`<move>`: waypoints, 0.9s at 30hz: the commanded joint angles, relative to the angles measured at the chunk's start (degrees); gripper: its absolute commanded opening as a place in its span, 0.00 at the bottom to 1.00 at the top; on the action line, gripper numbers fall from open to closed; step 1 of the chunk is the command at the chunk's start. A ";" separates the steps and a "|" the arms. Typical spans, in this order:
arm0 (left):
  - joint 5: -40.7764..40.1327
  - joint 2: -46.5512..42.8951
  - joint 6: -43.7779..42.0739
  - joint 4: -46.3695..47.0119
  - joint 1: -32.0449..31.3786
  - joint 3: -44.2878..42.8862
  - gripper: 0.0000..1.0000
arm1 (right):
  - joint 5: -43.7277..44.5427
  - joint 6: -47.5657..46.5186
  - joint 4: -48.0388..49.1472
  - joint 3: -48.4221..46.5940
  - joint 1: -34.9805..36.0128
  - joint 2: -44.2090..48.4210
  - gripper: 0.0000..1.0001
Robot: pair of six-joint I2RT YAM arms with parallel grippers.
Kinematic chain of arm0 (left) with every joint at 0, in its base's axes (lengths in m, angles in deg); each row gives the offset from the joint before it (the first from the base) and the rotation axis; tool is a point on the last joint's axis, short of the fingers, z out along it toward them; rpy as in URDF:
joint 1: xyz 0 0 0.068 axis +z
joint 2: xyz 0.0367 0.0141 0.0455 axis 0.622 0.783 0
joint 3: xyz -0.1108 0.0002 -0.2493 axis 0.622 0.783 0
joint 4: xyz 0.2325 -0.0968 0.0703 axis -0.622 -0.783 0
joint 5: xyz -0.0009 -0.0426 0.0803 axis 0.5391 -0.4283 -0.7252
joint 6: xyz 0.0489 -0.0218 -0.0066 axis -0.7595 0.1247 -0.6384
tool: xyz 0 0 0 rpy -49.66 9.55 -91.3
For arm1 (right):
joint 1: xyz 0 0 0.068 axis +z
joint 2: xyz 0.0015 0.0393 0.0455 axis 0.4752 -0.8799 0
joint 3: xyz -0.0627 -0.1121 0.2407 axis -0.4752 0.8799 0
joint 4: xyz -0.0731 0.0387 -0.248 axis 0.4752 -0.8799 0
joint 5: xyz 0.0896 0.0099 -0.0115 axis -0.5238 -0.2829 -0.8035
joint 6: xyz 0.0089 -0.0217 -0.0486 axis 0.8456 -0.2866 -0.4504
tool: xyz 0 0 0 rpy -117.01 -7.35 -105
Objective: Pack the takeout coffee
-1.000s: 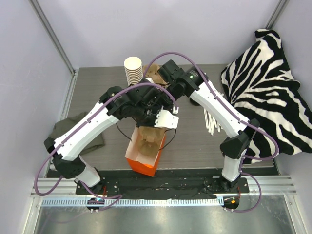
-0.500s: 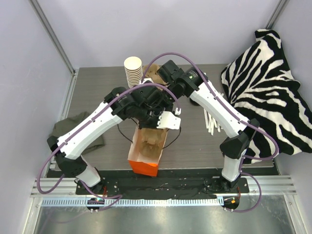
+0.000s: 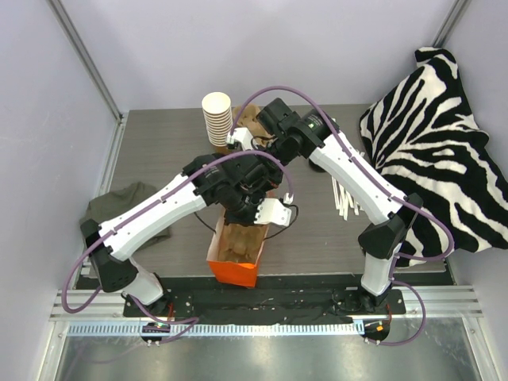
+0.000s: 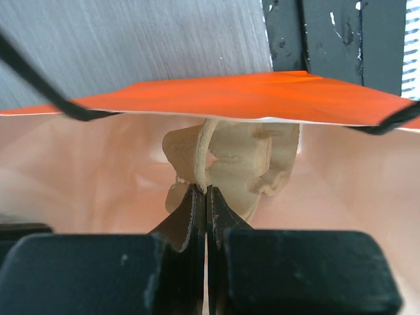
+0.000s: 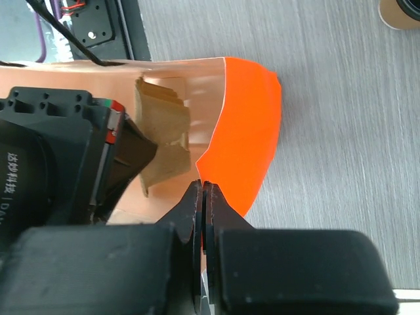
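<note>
An orange paper bag (image 3: 234, 272) (image 5: 249, 125) stands open near the table's front, between the arms. My left gripper (image 4: 202, 190) (image 3: 242, 216) reaches into its mouth, shut on the thin edge of a tan cardboard cup carrier (image 4: 243, 164) (image 5: 164, 131) that hangs inside the bag. Shut as well, my right gripper (image 5: 202, 186) pinches the bag's rim at its far side; in the top view the left arm hides it. The takeout coffee shows at the right wrist view's top right corner.
A stack of lidless white cups (image 3: 217, 117) stands at the back, with crumpled brown paper (image 3: 252, 119) beside it. Straws (image 3: 343, 200) lie right of the bag. A zebra-print cloth (image 3: 436, 135) covers the right side, and a dark green cloth (image 3: 119, 202) lies at the left.
My left arm has lowered the carrier deeper into the bag. The bag has shifted slightly. The right arm has barely moved.
</note>
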 commanded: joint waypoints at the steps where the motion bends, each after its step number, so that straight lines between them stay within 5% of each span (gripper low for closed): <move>1: 2.01 -0.88 -0.07 -3.17 0.25 3.37 0.00 | -2.10 0.04 -0.62 -1.39 0.62 3.58 0.01; 5: 1.39 -0.18 -0.16 -1.14 0.60 5.48 0.01 | -2.28 -0.05 -0.62 -1.12 0.62 3.85 0.01; 12: -1.33 -1.41 -0.34 1.76 1.65 4.96 0.48 | -2.37 -0.14 -0.71 -0.86 0.62 4.02 0.01; 15: -2.56 -2.64 0.02 2.90 1.65 3.64 0.58 | -2.45 -0.05 -0.71 -1.03 0.71 3.94 0.01; 20: -4.32 -4.48 1.16 5.10 1.65 -0.14 0.69 | -2.10 -0.14 -0.63 -1.12 1.23 4.11 0.01; 27: -2.84 -8.17 2.03 5.62 1.57 -3.66 0.72 | -0.17 0.30 -0.10 -1.21 1.85 4.81 0.01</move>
